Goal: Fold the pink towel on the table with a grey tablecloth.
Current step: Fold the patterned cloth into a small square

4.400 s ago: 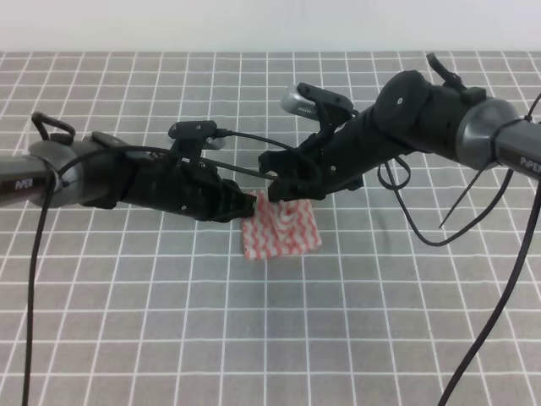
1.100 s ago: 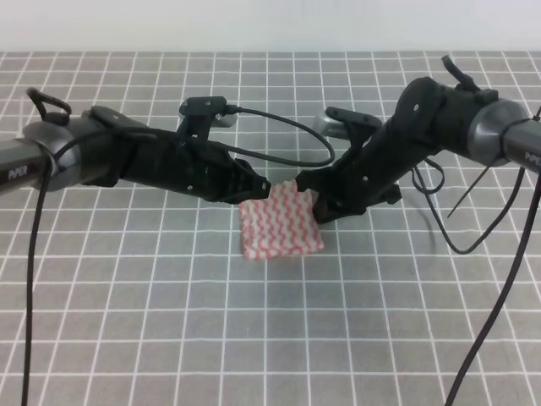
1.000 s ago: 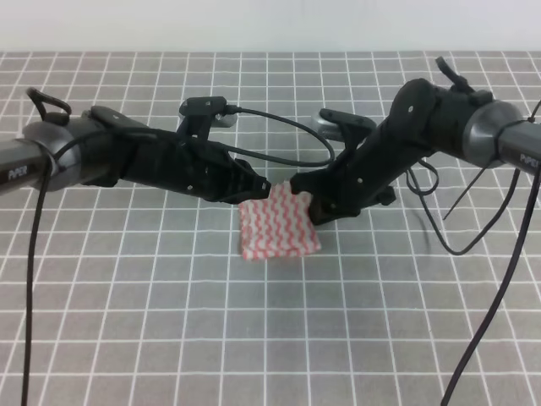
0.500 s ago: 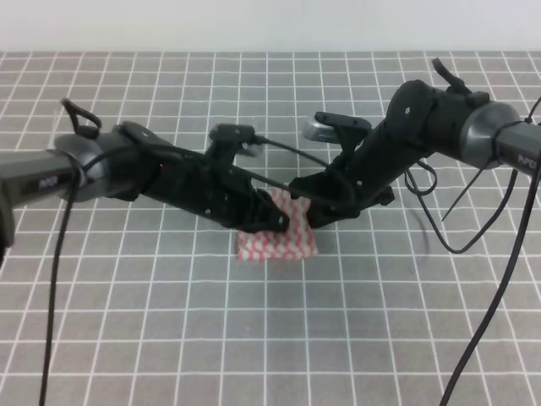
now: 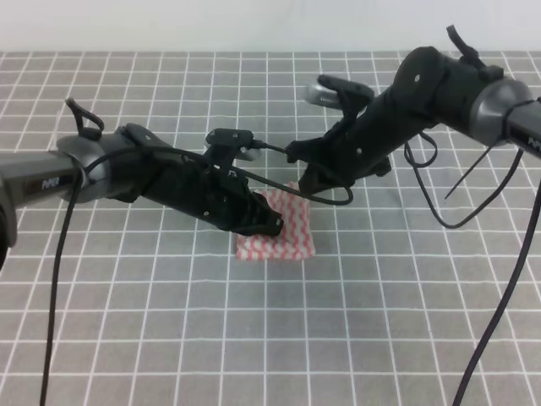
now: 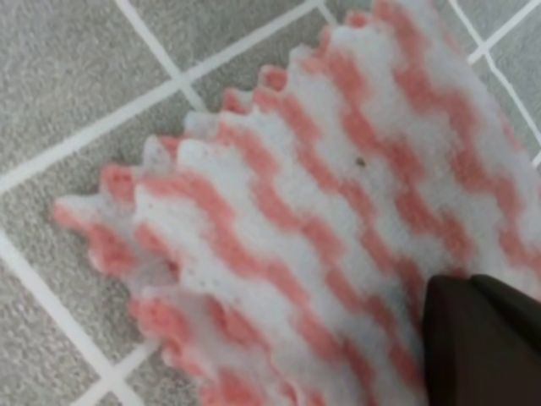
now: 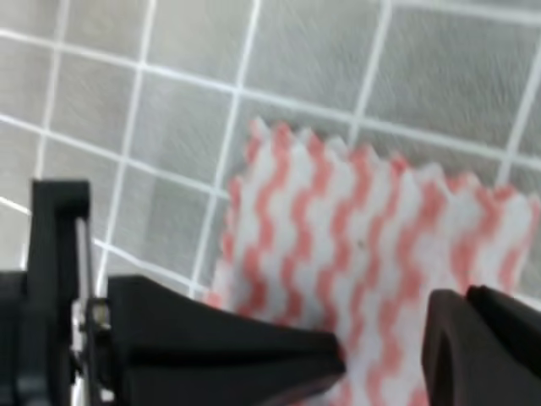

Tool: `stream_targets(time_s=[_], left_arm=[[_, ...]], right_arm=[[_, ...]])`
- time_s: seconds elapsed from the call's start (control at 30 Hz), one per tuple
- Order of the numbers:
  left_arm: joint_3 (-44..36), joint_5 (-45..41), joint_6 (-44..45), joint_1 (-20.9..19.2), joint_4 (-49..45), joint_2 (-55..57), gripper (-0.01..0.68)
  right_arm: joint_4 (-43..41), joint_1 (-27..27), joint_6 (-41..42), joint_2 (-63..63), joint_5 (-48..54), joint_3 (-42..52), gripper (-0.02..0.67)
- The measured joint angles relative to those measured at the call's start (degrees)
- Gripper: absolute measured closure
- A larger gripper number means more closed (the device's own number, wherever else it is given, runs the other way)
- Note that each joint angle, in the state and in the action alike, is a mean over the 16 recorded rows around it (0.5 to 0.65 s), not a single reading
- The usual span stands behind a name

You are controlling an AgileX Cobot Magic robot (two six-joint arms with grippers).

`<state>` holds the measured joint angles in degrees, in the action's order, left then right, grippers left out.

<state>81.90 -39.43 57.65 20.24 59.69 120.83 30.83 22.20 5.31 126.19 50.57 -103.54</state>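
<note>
Pink-and-white zigzag towel (image 5: 283, 233) lay folded in layers on the grey gridded tablecloth (image 5: 169, 338), the left gripper (image 5: 269, 224) pressing it and the right gripper (image 5: 308, 182) lifted clear, jaw states unclear; folding looked nearly complete.

Only scraps of white lettering are showing — a short mark on the left arm (image 5: 38, 183) near the picture's edge, too small and blurred to be reading with any certainty. The right arm (image 5: 516, 118) is carrying a white mark too, cut off at the frame edge — nothing else legible is appearing anywhere.
</note>
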Motion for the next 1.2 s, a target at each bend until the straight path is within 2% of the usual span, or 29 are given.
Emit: stream_targets(time_s=[0.57, 1.2], left_arm=[[0.00, 6.68, -0.65, -0.29, -0.63, -1.48, 0.673], [0.00, 7.22, -6.02, -1.39, -7.25, -2.78, 0.673]], right_arm=[[8.36, 0.00, 3.68, 3.26, -2.73, -1.57, 0.650], [8.71, -0.45, 4.20, 5.29, -2.37, -1.60, 0.650]])
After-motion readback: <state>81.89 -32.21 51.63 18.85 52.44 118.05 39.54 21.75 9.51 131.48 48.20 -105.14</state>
